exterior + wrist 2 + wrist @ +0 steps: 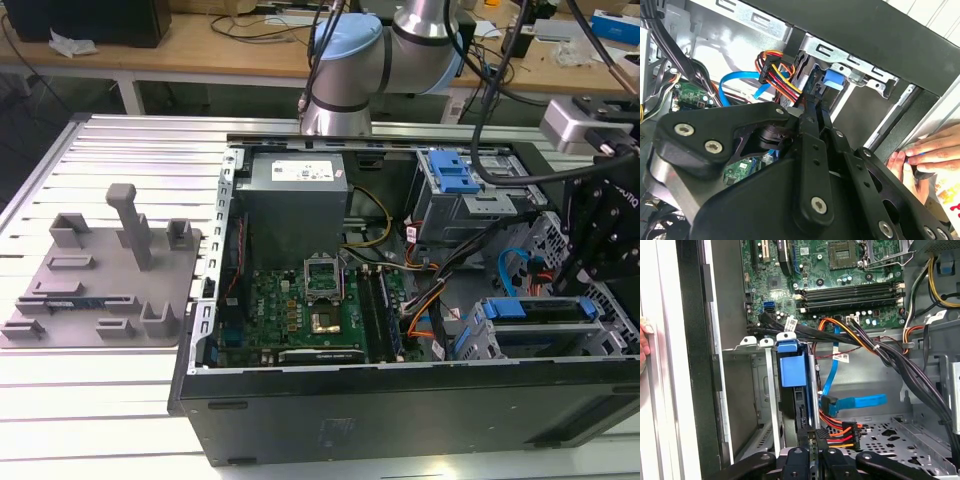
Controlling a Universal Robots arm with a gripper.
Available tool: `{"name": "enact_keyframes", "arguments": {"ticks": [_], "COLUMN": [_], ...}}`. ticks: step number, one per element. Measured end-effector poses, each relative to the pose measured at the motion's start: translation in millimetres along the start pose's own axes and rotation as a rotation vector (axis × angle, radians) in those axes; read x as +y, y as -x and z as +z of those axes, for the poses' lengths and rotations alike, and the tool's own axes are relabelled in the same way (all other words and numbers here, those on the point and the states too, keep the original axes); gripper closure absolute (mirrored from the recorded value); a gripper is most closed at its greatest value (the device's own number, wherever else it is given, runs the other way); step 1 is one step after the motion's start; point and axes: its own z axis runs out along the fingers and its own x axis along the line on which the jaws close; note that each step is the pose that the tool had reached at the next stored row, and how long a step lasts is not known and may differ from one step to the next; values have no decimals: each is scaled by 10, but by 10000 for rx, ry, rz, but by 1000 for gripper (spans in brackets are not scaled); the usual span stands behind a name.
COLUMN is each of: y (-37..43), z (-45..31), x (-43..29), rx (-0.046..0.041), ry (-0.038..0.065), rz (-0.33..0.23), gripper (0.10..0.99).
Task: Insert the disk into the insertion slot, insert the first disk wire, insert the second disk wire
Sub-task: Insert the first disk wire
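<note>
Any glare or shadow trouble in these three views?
Exterior view: white slatted metal table blown out at frame bottom. Second wrist view: pale metal panel glares, black gripper linkage sits dark. First wrist view: grey metal drive bay beside the blue-framed disk lies in shadow.

Disk (791, 371): flat drive in bright blue frame, standing on edge, already inside slot (745, 395). Slot: grey metal cage at corner of computer case. Blue flat wire (860, 401): plug just beside disk. Red-orange-yellow wire bunch (842, 432): black plug near disk's end; cannot tell if pushed in.
</note>
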Motion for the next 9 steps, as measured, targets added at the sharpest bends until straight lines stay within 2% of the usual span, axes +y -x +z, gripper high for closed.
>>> {"name": "enact_keyframes", "arguments": {"ticks": [9], "y": [-11], "z": [42], "x": [-1], "rx": [1], "ry": [0], "rz": [0], "gripper": [922]}}
